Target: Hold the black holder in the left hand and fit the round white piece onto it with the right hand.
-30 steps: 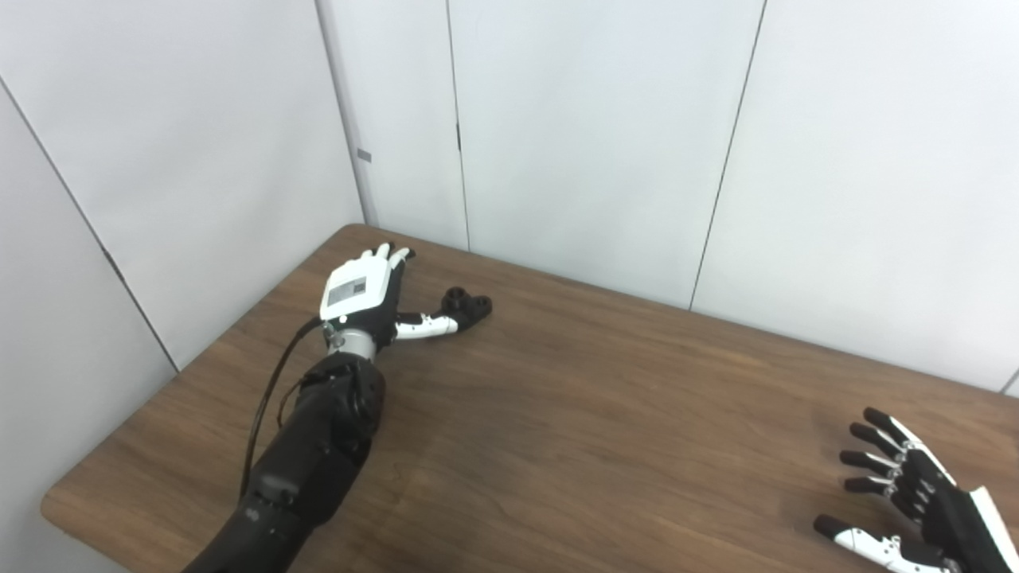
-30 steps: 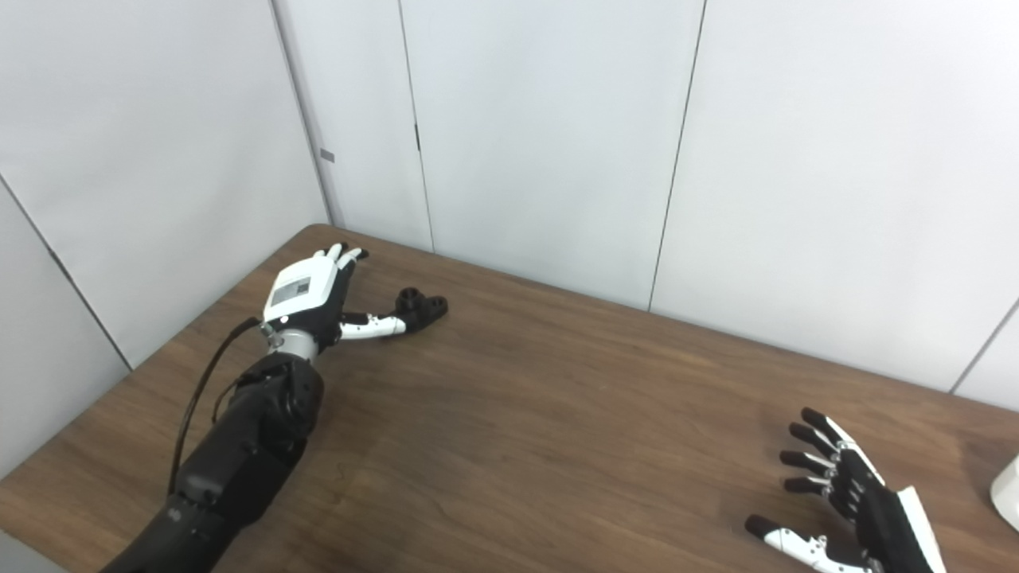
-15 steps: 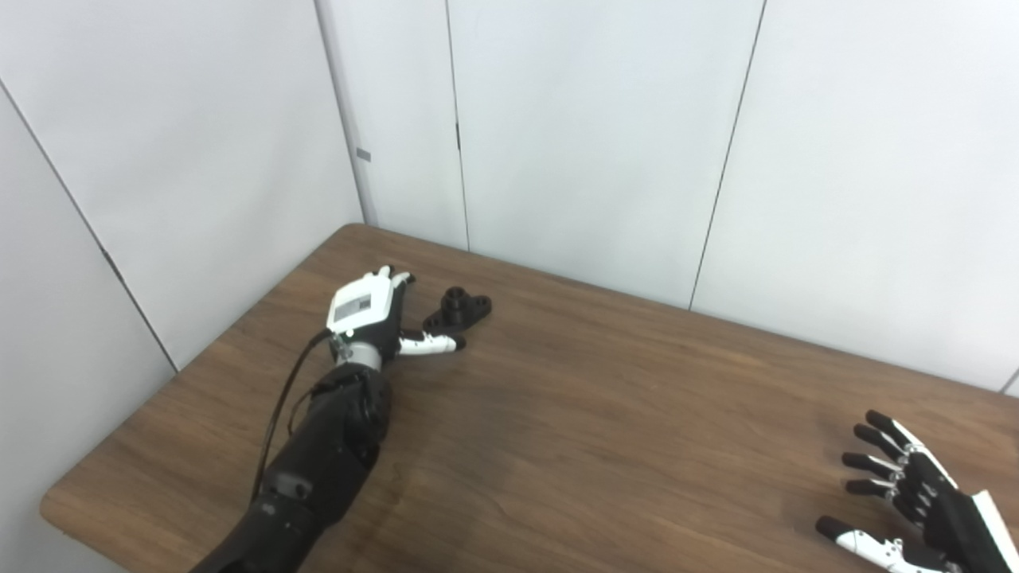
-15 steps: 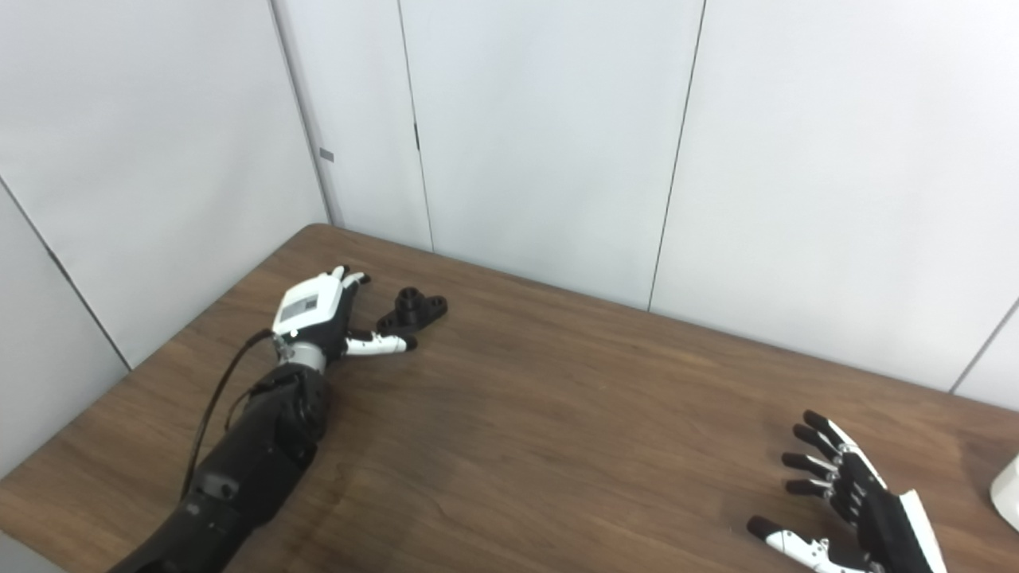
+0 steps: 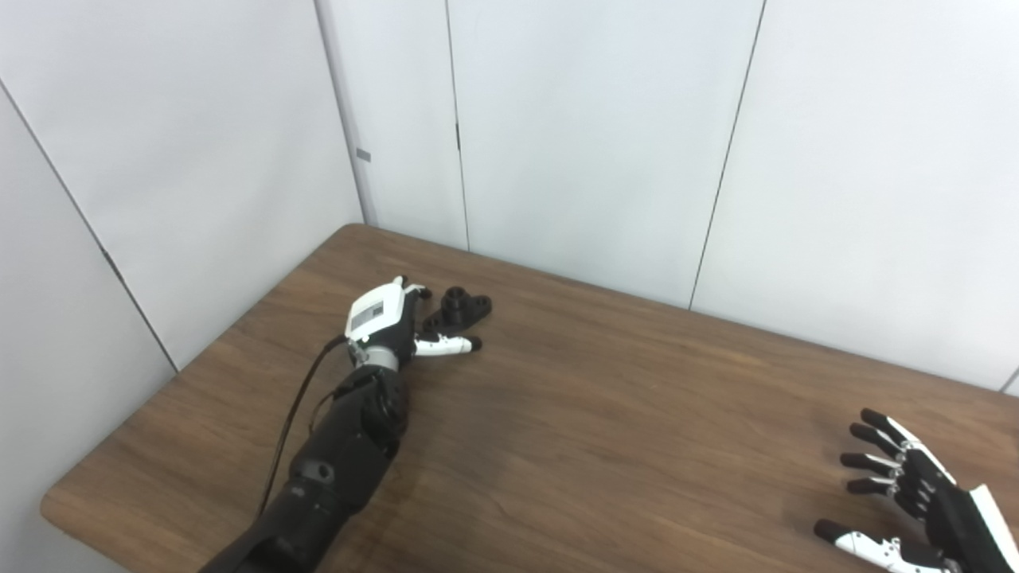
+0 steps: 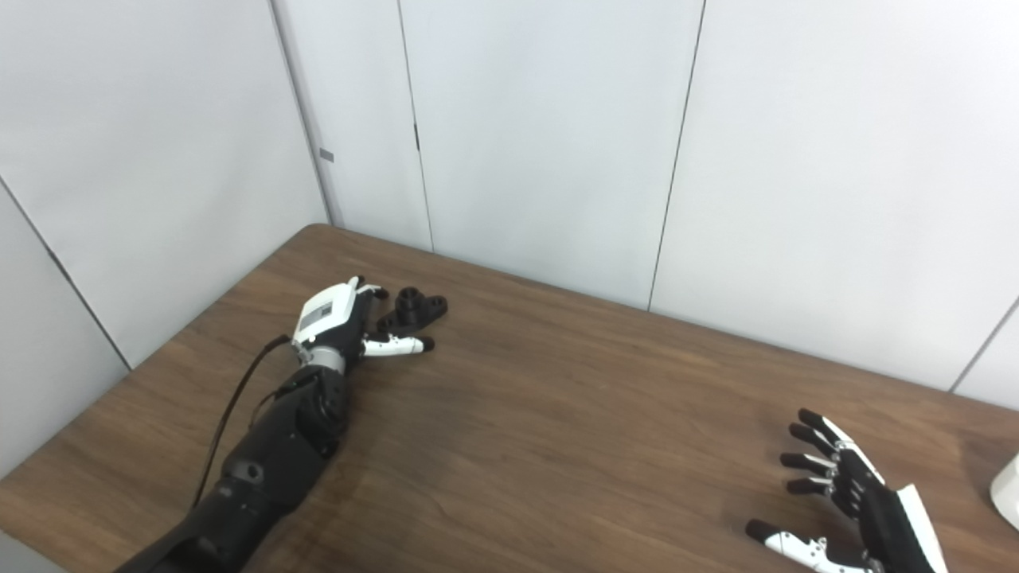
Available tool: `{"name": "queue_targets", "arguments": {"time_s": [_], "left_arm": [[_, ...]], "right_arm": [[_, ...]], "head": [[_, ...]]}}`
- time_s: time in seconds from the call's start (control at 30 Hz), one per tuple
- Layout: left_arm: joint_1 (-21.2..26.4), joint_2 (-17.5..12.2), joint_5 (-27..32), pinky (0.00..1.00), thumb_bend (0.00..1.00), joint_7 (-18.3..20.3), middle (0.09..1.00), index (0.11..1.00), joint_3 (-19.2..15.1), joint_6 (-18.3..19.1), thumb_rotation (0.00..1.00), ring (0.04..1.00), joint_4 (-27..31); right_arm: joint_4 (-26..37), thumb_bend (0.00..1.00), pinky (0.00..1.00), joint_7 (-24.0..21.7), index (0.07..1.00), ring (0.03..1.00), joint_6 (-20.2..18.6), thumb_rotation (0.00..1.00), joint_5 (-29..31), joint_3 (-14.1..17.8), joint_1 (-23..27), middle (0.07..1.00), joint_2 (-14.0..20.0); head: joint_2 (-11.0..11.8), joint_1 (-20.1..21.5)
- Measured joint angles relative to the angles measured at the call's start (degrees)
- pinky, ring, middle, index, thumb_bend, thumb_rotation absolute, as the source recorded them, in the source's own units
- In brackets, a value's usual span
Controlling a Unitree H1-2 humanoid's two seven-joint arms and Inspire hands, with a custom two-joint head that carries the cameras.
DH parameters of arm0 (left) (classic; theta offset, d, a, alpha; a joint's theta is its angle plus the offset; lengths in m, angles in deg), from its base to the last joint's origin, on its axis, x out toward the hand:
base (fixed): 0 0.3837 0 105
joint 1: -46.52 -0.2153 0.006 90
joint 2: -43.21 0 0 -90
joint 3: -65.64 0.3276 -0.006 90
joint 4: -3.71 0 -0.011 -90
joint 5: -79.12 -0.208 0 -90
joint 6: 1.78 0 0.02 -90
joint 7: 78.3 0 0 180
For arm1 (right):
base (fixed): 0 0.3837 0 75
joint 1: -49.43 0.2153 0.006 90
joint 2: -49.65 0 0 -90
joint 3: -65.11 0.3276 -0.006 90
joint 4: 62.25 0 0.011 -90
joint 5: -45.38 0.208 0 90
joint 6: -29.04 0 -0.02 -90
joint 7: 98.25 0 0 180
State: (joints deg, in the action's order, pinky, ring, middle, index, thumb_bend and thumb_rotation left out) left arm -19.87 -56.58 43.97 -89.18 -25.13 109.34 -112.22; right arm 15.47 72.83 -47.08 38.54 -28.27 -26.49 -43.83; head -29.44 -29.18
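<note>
So far you have grasped nothing: your left hand [image 5: 382, 318] lies spread and empty on the table [image 5: 605, 446], with the black holder [image 5: 459, 307] just beside its fingers. Your right hand [image 5: 915, 497] waits spread and empty, well apart. A white thing [image 6: 1008, 492] at the right edge may be the round piece.

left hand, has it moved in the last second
Yes. The left hand has slid right and nearer, closing on the black holder, which lies where it was on the table. The hand is open.
</note>
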Motion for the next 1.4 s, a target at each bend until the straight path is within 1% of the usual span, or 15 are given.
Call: {"name": "queue_targets", "arguments": {"time_s": [0.1,0.37,0.43,0.53,0.7,0.83,1.0,1.1,1.23,1.27,1.4], "left_arm": [[1.32,0.42,0.77,0.99,0.93,-2.08,1.0,0.803,0.06,-0.36,0.46,1.0,-2.39],[3.41,0.31,2.67,0.98,0.94,-4.5,1.0,0.789,0.97,-2.5,0.49,1.0,-7.3],[3.82,0.25,2.95,0.99,0.93,-4.92,0.999,0.783,1.03,-3.13,0.47,1.0,-8.39],[4.35,-0.02,4.07,0.99,0.9,-5.08,0.986,0.763,1.03,-4.15,0.41,1.0,-9.68],[4.62,-0.96,4.72,1.0,0.86,-5.03,0.952,0.686,2.09,-4.22,0.37,1.0,-10.03],[4.63,-1.49,5.18,1.0,0.84,-5.0,0.942,0.657,2.3,-4.25,0.34,1.0,-9.84],[4.13,-2.09,6.38,1.0,0.84,-4.58,0.94,0.651,2.49,-4.09,0.33,1.0,-9.04],[2.92,-2.8,6.71,1.0,0.85,-4.16,0.942,0.652,2.79,-4.13,0.35,1.0,-7.45],[1.36,-3.34,7.04,1.0,0.86,-3.56,0.94,0.647,2.89,-4.14,0.32,1.0,-5.52],[1.14,-3.45,7.07,1.0,0.86,-3.43,0.939,0.65,2.9,-4.2,0.33,1.0,-5.34],[0.87,-4.32,7.05,1.0,0.86,-2.73,0.941,0.664,3.53,-4.4,0.34,1.0,-5.26]], "right_arm": [[-0.21,0.63,0.61,-0.02,0.867,0.741,0.6,0.0,0.02,0.0,0.07,0.844,-0.02],[-0.15,0.62,0.62,-0.02,0.873,0.744,0.78,0.0,0.04,0.02,0.06,0.851,-0.01],[-0.13,0.63,0.6,-0.02,0.869,0.736,0.83,0.0,0.04,0.05,0.04,0.848,0.0],[-0.15,0.63,0.61,-0.02,0.871,0.741,1.12,0.0,0.02,0.05,0.04,0.852,0.01],[-0.12,0.63,0.63,-0.02,0.869,0.742,1.19,0.0,0.03,0.2,-0.04,0.85,0.02],[-0.08,0.63,0.62,-0.01,0.866,0.738,1.2,0.0,0.02,0.36,-0.09,0.843,0.07],[-0.09,0.62,0.63,-0.01,0.871,0.742,1.18,0.0,0.02,0.48,-0.09,0.847,0.06],[-0.09,0.62,0.63,0.01,0.871,0.738,1.19,0.0,-0.11,0.48,-0.09,0.847,0.06],[-0.13,0.61,0.63,0.01,0.878,0.746,1.2,0.0,-0.1,0.49,-0.08,0.857,0.06],[-0.13,0.62,0.64,0.0,0.879,0.751,1.17,0.0,-0.09,0.49,-0.09,0.858,0.06],[-0.14,0.62,0.65,-0.03,0.884,0.765,1.13,0.0,0.07,0.48,-0.08,0.863,0.05]], "head": [[0.0,0.0],[-0.53,0.7],[-0.62,0.79],[-0.7,0.79],[-1.05,0.79],[-1.23,0.44],[-1.23,0.27],[-1.23,0.27],[-1.23,0.27],[-1.32,-0.26],[-1.32,-0.26]]}}
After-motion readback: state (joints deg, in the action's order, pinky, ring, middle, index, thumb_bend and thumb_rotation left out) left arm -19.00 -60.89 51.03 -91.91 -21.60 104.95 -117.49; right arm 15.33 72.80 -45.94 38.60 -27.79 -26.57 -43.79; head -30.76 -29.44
